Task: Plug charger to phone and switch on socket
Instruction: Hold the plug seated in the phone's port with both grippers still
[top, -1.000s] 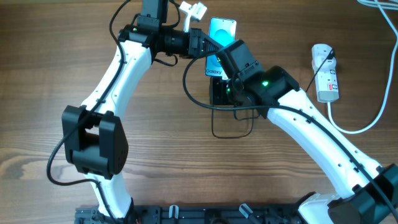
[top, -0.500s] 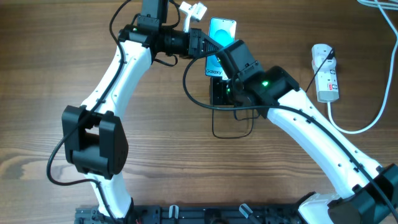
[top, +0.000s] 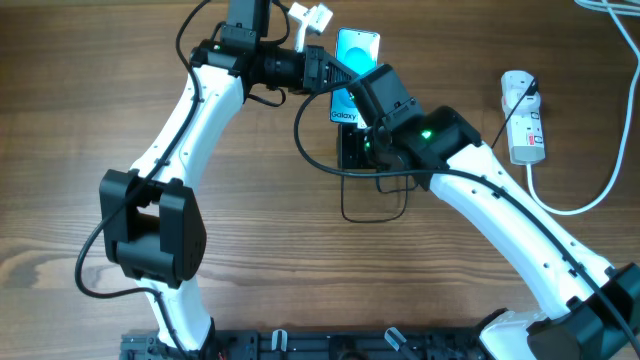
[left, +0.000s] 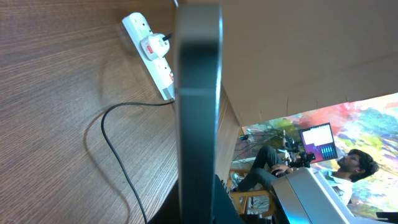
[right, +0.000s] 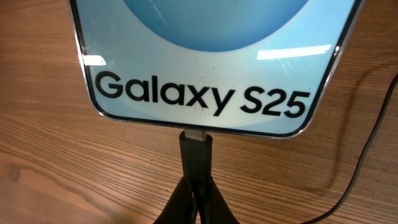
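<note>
Charger (right: 196, 152) tip pinched by right gripper (right: 197, 190) at phone (right: 211, 62) edge; left gripper (top: 323, 69) clamps phone

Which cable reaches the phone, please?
The thin black charger cable, its connector at the phone's bottom edge; the thick white lead leaves the power strip.

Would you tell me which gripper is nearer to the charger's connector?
Right. The right gripper is shut on the connector at the phone's bottom edge; the left gripper grips the phone farther up its side.
</note>
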